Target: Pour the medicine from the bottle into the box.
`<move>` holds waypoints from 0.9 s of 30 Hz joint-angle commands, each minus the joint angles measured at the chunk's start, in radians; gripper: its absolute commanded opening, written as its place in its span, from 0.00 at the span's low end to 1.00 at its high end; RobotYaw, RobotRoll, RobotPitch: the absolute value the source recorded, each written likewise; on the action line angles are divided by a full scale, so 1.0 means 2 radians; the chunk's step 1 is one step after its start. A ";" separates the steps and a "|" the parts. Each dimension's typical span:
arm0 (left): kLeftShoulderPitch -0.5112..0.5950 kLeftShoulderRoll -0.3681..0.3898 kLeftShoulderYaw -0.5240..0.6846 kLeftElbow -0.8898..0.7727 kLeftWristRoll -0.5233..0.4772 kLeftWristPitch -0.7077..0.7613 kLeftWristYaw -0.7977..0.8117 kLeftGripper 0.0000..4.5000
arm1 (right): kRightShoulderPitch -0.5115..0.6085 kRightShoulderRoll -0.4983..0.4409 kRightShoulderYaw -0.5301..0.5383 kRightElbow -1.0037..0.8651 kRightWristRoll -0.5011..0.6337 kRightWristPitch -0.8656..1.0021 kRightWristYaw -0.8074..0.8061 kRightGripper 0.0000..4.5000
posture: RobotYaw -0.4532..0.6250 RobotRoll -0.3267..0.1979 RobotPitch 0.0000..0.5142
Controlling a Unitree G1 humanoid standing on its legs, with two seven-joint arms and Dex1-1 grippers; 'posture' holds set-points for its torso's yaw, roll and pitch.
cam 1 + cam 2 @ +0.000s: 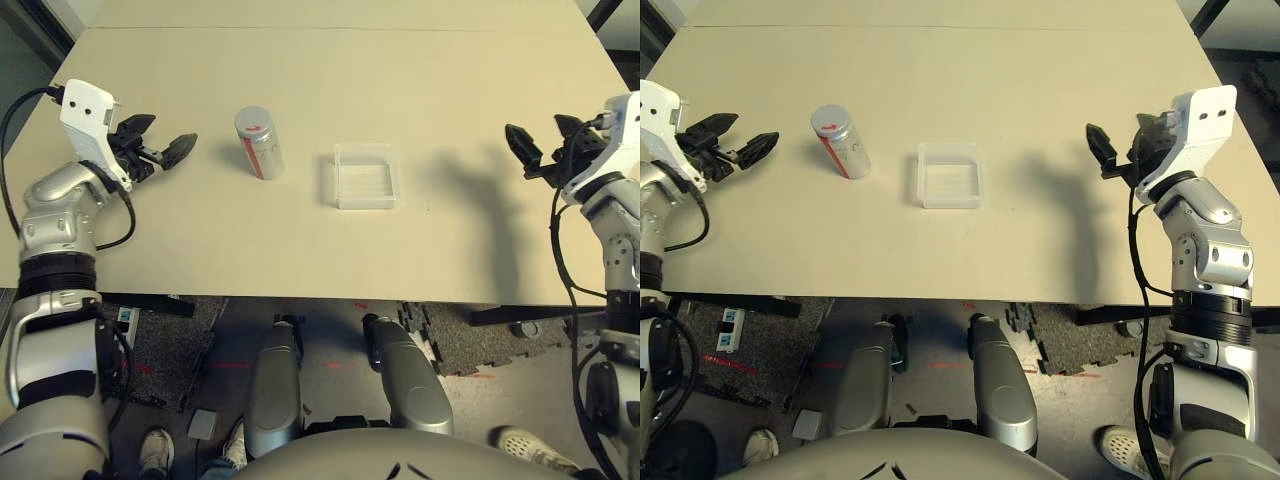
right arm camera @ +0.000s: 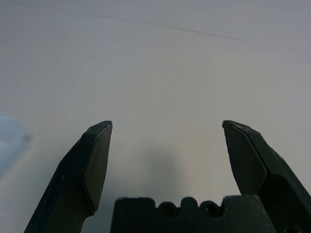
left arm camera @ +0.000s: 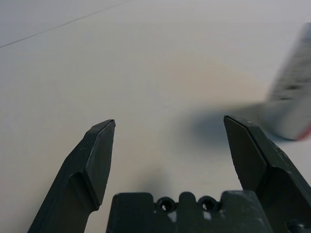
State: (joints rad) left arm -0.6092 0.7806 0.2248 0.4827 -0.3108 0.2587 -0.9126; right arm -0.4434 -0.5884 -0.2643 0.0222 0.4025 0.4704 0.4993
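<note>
The bottle (image 1: 258, 142), silvery-grey with a red-marked label and a grey cap on top, stands upright on the tan table, left of centre. The clear shallow box (image 1: 366, 175) lies a short way to its right, near the middle. My left gripper (image 1: 160, 139) hovers open to the left of the bottle, fingers pointing toward it, a small gap away. In the left wrist view the bottle (image 3: 294, 97) shows blurred beside one finger. My right gripper (image 1: 538, 143) is open far to the right of the box, holding nothing. The medicine is hidden.
The tan table (image 1: 300, 250) has a seam line across its far part. Its front edge runs just ahead of my body; floor mats and someone's shoes (image 1: 155, 450) show below it.
</note>
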 commanded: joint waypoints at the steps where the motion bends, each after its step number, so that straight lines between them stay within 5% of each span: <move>1: 0.027 0.010 -0.014 -0.060 -0.022 0.051 -0.038 1.00 | -0.010 -0.010 0.024 -0.027 0.004 0.029 0.018 1.00 | 0.45 0.62 0.46; 10: 0.057 0.005 -0.045 -0.126 -0.031 0.100 -0.074 1.00 | -0.028 -0.012 0.069 -0.075 0.007 0.075 0.055 1.00 | 0.44 0.62 0.48; 27: 0.001 -0.050 -0.077 -0.061 -0.003 0.045 -0.066 1.00 | -0.073 0.033 0.134 -0.163 0.041 0.160 0.060 1.00 | 0.38 0.62 0.44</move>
State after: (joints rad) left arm -0.5986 0.6840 0.0887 0.3354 -0.3374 0.3697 -1.0405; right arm -0.5821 -0.5296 -0.0199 -0.2760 0.4816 0.7860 0.6124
